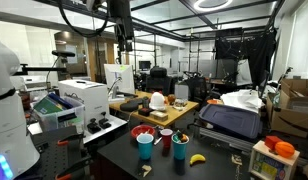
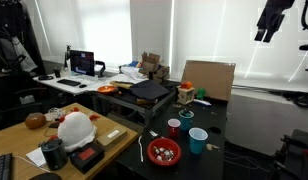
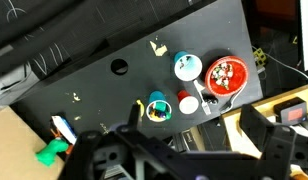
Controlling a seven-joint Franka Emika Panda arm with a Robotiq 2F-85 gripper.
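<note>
Hanging high above the table (image 3: 94, 75), the gripper (image 1: 122, 40) has its fingers (image 3: 264, 135) released, spread wide and holding nothing. In the wrist view the teal cup (image 3: 158, 107) stands nearest them on the table, just left of the red cup (image 3: 189, 103); the blue cup (image 3: 185, 67) and red bowl (image 3: 226, 75) sit side by side just beyond them
</note>
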